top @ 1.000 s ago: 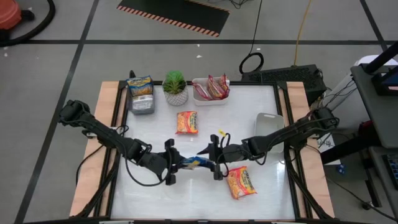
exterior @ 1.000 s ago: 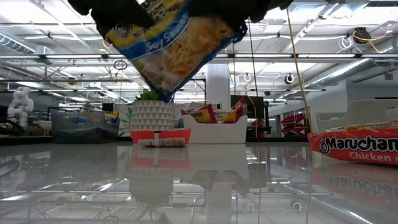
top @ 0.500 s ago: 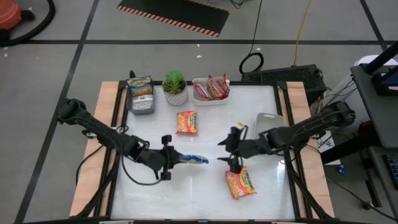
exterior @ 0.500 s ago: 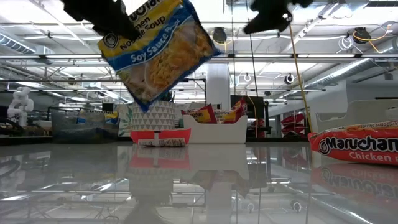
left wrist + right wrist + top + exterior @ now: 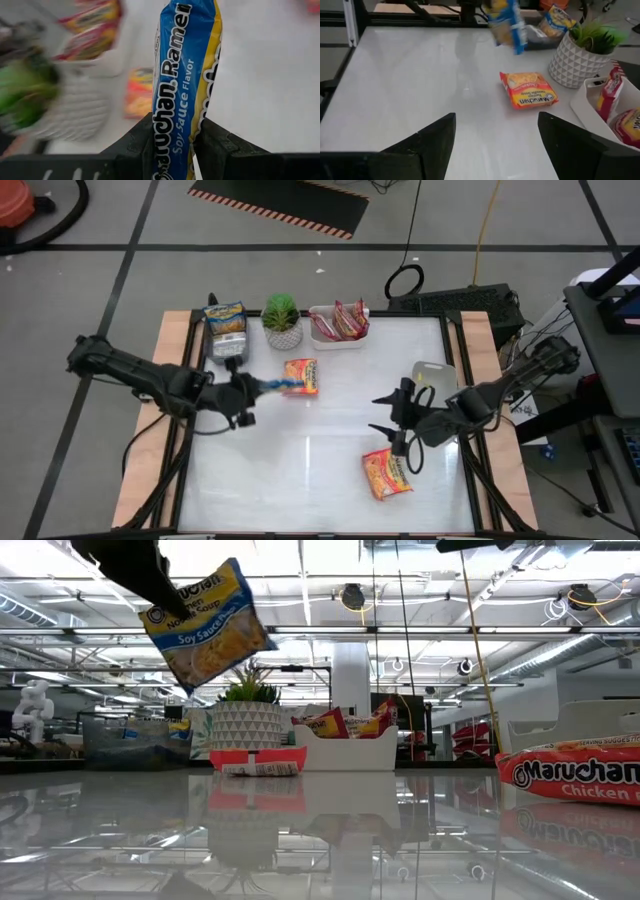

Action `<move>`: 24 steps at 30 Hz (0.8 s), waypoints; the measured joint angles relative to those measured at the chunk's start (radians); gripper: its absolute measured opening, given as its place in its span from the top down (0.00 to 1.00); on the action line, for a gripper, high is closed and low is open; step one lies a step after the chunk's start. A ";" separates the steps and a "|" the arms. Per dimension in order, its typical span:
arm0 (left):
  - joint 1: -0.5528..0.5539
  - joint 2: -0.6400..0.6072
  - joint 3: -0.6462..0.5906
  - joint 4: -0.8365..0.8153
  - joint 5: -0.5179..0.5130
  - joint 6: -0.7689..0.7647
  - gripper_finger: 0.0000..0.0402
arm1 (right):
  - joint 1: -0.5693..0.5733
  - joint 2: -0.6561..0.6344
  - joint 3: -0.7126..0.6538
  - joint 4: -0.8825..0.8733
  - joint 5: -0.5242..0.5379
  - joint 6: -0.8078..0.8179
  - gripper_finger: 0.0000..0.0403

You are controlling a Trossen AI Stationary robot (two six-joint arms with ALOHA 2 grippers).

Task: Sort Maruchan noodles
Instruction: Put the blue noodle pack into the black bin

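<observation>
The left gripper [image 5: 243, 391] is clamped on a blue-trimmed noodle packet [image 5: 272, 386], holding it in the air over the left part of the table [image 5: 330, 460]. In the left wrist view the two dark fingers [image 5: 142, 145] press on either side of the packet's lower end, and the rest of the packet [image 5: 186, 75] stands out beyond the fingertips. From the low camera the same packet [image 5: 205, 632] hangs tilted, clear of the tabletop, gripped at its upper corner.

Just to the right of the held packet, an orange packet [image 5: 301, 376] lies flat on the table, on the far half. Another orange packet [image 5: 387, 473] lies flat near the front right, just beside and in front of the right gripper [image 5: 391, 420].

The right gripper hovers over the right part of the table with its fingers [image 5: 427, 140] spread wide apart and nothing between them. The nearest packet to it is the one at the front right; the far orange packet [image 5: 528, 90] sits well ahead of its fingers.

Along the far edge stand a grey tray [image 5: 227, 352] with a blue-trimmed packet [image 5: 225, 316] in it, a potted plant [image 5: 282, 320], and a white tray [image 5: 322, 332] holding red-trimmed packets [image 5: 345, 320]. Another white tray [image 5: 432, 375] sits at the right side, behind the right arm.
</observation>
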 joint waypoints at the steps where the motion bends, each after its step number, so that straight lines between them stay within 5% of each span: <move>1: 0.013 -0.016 0.000 -0.024 -0.024 0.001 0.71 | 0.003 -0.003 0.000 0.000 0.000 -0.004 0.32; 16: 0.303 -0.074 0.000 -0.370 -0.209 0.060 0.71 | 0.005 -0.005 0.000 0.052 0.028 -0.131 0.32; 24: 0.420 -0.075 0.000 -0.378 -0.251 0.160 0.71 | 0.005 -0.005 0.000 0.052 0.027 -0.131 0.32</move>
